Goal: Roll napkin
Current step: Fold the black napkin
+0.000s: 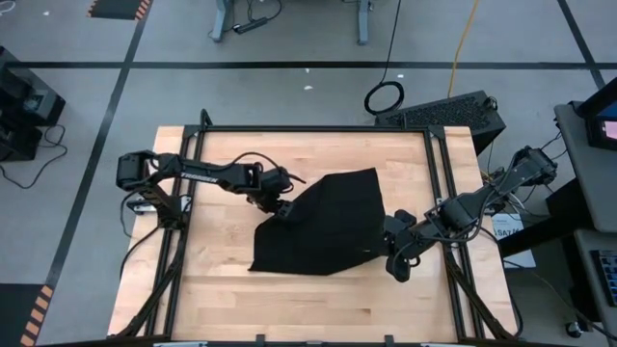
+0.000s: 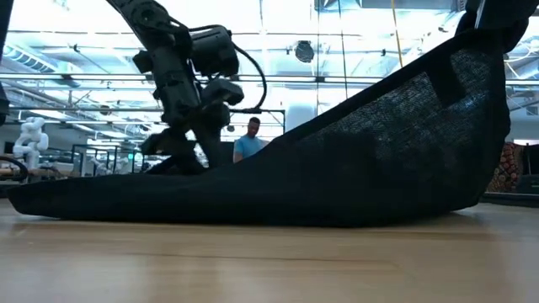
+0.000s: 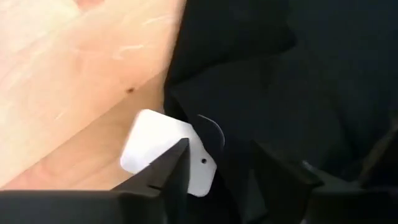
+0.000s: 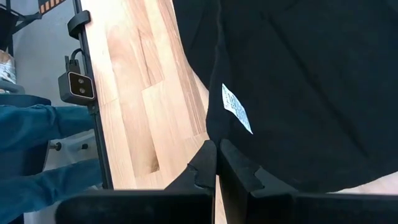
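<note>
The black napkin [image 1: 323, 226] lies in the middle of the wooden table. Its right side is raised high [image 2: 472, 76], and its left side rests flat on the wood [image 2: 126, 202]. My right gripper [image 1: 393, 249] is shut on the napkin's right near corner. A printed white tag [image 4: 237, 109] is sewn close to that corner. My left gripper [image 1: 281, 205] is low at the napkin's left far edge. Its fingers stand apart [image 3: 224, 177] with a fold of black cloth between them and a plain white tag [image 3: 158, 149] beside one finger. I cannot tell whether they touch the cloth. My right gripper pinches the napkin's corner [image 4: 213, 135] between its two shut fingers, next to the printed tag. That corner is lifted clear of the table. The cloth slopes down from it toward the left, drawn fairly taut, and its left part lies on the wood [image 2: 126, 202].
Bare wood lies along the table's near side [image 1: 318, 299] and left of the napkin [image 1: 217, 241]. Black rails [image 1: 429, 145] frame the table, and one carries a small camera [image 4: 78, 87]. A person's blue-clad legs [image 4: 37, 124] are beside that rail. Another person [image 2: 249, 139] stands far off.
</note>
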`<act>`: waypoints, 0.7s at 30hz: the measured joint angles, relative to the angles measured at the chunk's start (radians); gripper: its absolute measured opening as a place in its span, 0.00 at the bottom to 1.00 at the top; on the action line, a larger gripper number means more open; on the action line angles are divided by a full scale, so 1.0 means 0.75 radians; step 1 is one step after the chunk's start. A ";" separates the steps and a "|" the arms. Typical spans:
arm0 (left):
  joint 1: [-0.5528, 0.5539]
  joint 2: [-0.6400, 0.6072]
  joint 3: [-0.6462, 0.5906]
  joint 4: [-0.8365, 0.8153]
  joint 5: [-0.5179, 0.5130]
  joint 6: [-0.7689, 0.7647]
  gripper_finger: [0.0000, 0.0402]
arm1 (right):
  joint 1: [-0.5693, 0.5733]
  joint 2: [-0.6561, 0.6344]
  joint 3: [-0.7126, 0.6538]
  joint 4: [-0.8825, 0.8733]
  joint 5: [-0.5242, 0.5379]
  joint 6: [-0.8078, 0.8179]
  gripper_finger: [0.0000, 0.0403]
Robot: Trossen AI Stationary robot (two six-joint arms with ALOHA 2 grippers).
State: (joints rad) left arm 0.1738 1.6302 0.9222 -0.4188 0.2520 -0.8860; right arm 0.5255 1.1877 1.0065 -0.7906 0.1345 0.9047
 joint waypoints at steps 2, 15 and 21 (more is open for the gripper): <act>0.001 0.017 0.004 0.041 -0.002 0.021 0.31 | 0.000 0.001 0.000 0.002 0.000 0.000 0.00; 0.005 -0.135 0.048 0.011 -0.245 0.235 0.02 | 0.067 0.001 0.000 0.014 -0.012 0.127 0.00; 0.055 -0.231 0.053 0.006 -0.572 0.438 0.02 | 0.111 0.001 0.000 0.016 -0.007 0.201 0.00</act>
State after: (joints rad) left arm 0.2147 1.4569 0.9623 -0.4141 -0.1770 -0.5576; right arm 0.6089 1.1881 1.0065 -0.7788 0.1289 1.0551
